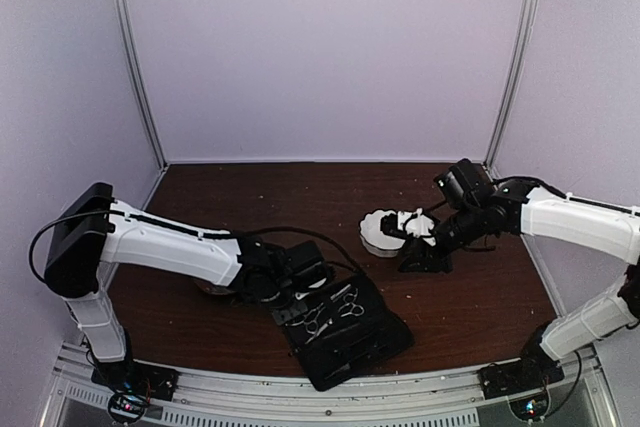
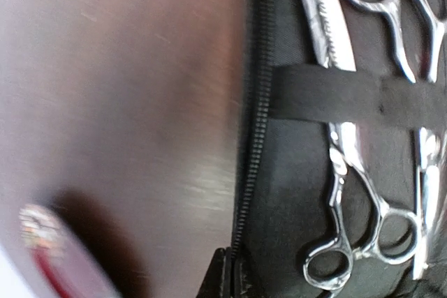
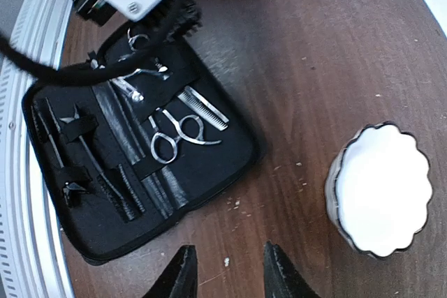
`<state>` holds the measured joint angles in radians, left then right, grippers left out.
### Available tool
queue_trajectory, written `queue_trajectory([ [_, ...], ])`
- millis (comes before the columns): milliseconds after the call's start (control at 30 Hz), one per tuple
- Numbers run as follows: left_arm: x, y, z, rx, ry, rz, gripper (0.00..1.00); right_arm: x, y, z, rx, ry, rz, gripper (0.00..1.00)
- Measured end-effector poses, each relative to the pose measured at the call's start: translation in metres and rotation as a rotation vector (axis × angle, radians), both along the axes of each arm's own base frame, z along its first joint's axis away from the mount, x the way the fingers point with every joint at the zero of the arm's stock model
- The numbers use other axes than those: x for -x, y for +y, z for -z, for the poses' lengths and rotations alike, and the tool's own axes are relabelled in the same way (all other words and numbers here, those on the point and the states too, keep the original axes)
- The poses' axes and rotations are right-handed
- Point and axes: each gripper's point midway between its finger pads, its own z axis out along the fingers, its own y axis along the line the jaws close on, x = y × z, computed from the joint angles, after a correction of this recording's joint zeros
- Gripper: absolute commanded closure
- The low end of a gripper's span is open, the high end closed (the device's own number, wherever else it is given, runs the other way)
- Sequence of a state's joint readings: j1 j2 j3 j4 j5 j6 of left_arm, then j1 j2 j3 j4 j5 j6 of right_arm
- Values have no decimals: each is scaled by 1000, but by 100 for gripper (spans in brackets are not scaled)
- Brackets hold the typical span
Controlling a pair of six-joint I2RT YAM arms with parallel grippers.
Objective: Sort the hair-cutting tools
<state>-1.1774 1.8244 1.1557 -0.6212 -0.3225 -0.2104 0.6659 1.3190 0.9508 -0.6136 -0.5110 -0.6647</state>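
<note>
An open black zip case [image 1: 350,342] lies near the table's front edge. Two silver scissors [image 2: 342,193] [image 2: 412,47] lie under an elastic strap in one half of it; the right wrist view shows them too [image 3: 174,137] [image 3: 136,82]. Thin black sticks [image 3: 49,134] [image 3: 98,165] lie in the other half. My left gripper [image 2: 234,273] is shut, and the case's zip edge [image 2: 251,137] runs into the seam between its tips. My right gripper [image 3: 227,270] hangs open over bare wood, right of the case, holding nothing.
A white scalloped bowl [image 1: 385,232] [image 3: 380,186] stands mid-table next to my right gripper [image 1: 418,259]. A red plate [image 2: 42,242] sits partly under the left arm. The metal rail [image 3: 28,228] runs along the front edge, close to the case.
</note>
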Motion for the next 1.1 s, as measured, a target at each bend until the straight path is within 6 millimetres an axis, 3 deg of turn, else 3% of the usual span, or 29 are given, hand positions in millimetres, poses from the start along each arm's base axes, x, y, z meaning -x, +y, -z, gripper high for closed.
queue_trajectory([
  [100, -18, -4, -21, 12, -121, 27, 100, -29, -2, -19, -64, 40, 53, 64],
  [200, -34, -14, -46, 54, -237, 48, 100, -50, -1, -26, -95, 84, 72, 62],
  [400, -45, -14, -79, 145, -386, 79, 100, -56, 13, -1, -66, 276, 30, 48],
  [667, -47, -16, -87, 183, -437, 105, 100, -60, 30, 28, -30, 483, -2, 47],
  [933, -49, -17, -88, 199, -453, 100, 100, -46, 40, 28, -22, 563, -66, 74],
  [1100, -49, -17, -87, 201, -456, 98, 100, -39, 41, 33, -18, 616, -76, 67],
])
